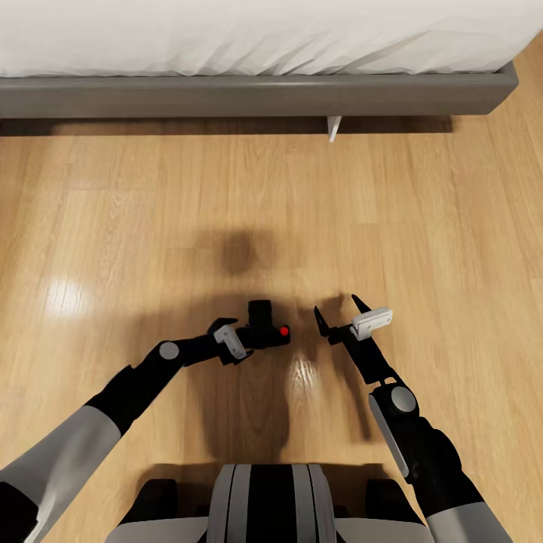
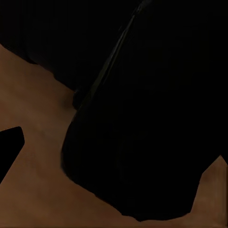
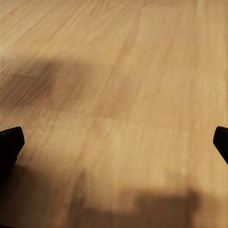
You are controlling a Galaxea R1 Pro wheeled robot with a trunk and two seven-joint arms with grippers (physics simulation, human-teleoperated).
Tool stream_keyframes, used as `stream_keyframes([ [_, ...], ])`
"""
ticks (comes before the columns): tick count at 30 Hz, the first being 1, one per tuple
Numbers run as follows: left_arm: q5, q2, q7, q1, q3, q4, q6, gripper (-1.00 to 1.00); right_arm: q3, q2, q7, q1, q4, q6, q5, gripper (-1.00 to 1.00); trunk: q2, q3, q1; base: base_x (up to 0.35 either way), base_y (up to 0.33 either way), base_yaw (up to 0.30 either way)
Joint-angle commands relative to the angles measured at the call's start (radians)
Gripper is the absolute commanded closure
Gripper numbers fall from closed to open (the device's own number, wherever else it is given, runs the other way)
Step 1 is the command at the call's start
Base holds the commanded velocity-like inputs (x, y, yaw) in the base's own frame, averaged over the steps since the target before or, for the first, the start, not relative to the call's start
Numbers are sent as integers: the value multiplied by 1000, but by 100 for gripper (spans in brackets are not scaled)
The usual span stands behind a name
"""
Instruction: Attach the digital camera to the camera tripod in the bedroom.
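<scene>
The digital camera (image 1: 265, 329), small, matte black, with a red round button on top, hangs a little above the light wood floor (image 1: 151, 211). My left gripper (image 1: 251, 341) is open at it from the left side. Up close in the left wrist view, the camera (image 2: 137, 118) is a large black mass, with one fingertip (image 2: 9, 145) at the edge. My right gripper (image 1: 341, 313) stands open just right of the camera, with nothing between its fingers; the right wrist view has its two fingertips (image 3: 9, 145) spread wide over bare floor (image 3: 123, 95). The camera tripod is out of view.
A grey bed frame (image 1: 256, 94) with white bedding (image 1: 256, 34) runs across the far side, and a white leg (image 1: 334, 128) shows beneath it. Wood floor stretches between the bed and my base (image 1: 264, 505).
</scene>
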Motion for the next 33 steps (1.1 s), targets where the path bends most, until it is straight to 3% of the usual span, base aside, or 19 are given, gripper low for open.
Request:
stream_keyframes([
  [1, -8, -2, -1, 0, -1, 2, -1, -100, 1, -1, 2, 0, 0, -3, -1, -100, 0, 0, 0, 0, 0, 0],
  [12, -8, -20, -1, 0, -1, 22, -1, -100, 1, -1, 2, 0, 0, -3, -1, -100, 0, 0, 0, 0, 0, 0],
  [33, -8, -24, -1, 0, -1, 25, -1, -100, 1, -1, 2, 0, 0, -3, -1, -100, 0, 0, 0, 0, 0, 0],
])
